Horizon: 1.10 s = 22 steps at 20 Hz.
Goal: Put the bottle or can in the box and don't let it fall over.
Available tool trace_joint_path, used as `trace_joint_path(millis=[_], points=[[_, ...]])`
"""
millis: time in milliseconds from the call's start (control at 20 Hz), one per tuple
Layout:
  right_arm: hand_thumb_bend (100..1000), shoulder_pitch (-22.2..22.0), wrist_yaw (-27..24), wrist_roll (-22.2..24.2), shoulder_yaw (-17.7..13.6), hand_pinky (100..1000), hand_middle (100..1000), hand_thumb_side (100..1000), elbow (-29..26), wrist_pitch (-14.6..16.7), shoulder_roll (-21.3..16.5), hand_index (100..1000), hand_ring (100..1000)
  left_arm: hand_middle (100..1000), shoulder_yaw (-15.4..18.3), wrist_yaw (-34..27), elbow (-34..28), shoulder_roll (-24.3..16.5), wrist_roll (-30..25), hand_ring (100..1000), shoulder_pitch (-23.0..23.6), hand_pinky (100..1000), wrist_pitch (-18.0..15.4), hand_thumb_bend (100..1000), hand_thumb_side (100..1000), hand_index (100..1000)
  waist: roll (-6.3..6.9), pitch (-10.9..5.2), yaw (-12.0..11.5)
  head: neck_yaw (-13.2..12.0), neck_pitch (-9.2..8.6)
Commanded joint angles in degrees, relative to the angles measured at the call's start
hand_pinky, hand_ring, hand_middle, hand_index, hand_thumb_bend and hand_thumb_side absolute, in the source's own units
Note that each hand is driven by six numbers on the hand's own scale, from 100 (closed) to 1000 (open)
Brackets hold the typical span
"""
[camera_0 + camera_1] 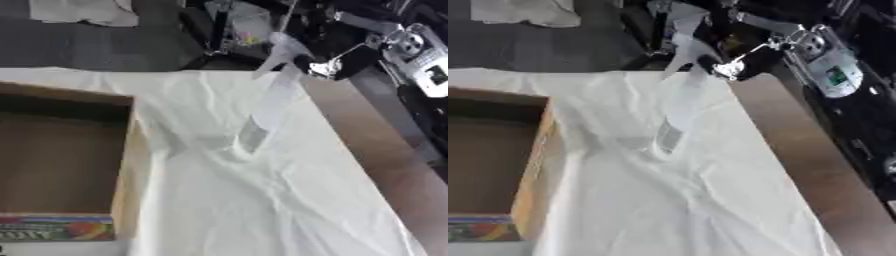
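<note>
Left eye view: our right hand point(337, 64) is gripping a clear bottle point(269, 102) near its top, tilting it above the white cloth, well apart from the box point(122, 165).

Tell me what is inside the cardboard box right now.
The cardboard box shows only its bare brown floor; the near-left part is cropped or hidden by its printed flap. The clear bottle is outside it on the white cloth, tilted, under the right hand.

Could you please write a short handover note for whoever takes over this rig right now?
Right hand: at the table's far edge, shut on the top of the clear bottle.
Left hand: not in view.
Bottle: tilted, its base about at the white cloth, right of the cardboard box.
Done: bottle gripped.
Left: carry it left into the box, which looks empty, and set it down upright.
</note>
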<state>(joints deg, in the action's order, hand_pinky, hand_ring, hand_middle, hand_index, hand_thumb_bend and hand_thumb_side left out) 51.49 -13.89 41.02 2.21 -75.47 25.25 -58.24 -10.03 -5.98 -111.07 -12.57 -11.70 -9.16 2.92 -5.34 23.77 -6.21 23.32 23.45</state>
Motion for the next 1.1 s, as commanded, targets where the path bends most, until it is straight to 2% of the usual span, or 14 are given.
trace_joint_path(millis=[50, 750, 1100], points=[[100, 1.40, -1.21, 0.00, -0.76, 370, 307, 161, -0.95, -0.52, -1.70, 512, 289, 789, -0.30, 0.42, 0.05, 0.07, -0.41, 851, -0.01, 878, 0.22, 169, 872, 781, -0.01, -1.56, 0.05, 0.24, -0.59], [100, 2.69, -3.99, 0.20, -0.69, 348, 293, 144, -1.62, -2.90, -1.08, 498, 272, 791, -0.24, 0.40, 0.23, 0.08, -0.80, 853, 0.06, 879, 0.44, 170, 869, 781, -0.46, -2.39, 0.17, 0.27, -0.19], [100, 5.65, -5.62, 0.45, -0.34, 345, 291, 141, -1.86, -4.14, -0.08, 495, 269, 791, -0.18, 0.36, 0.23, -0.13, -0.83, 854, 0.24, 880, 0.52, 172, 867, 781, -1.07, -3.03, 0.29, 0.43, 0.65]])
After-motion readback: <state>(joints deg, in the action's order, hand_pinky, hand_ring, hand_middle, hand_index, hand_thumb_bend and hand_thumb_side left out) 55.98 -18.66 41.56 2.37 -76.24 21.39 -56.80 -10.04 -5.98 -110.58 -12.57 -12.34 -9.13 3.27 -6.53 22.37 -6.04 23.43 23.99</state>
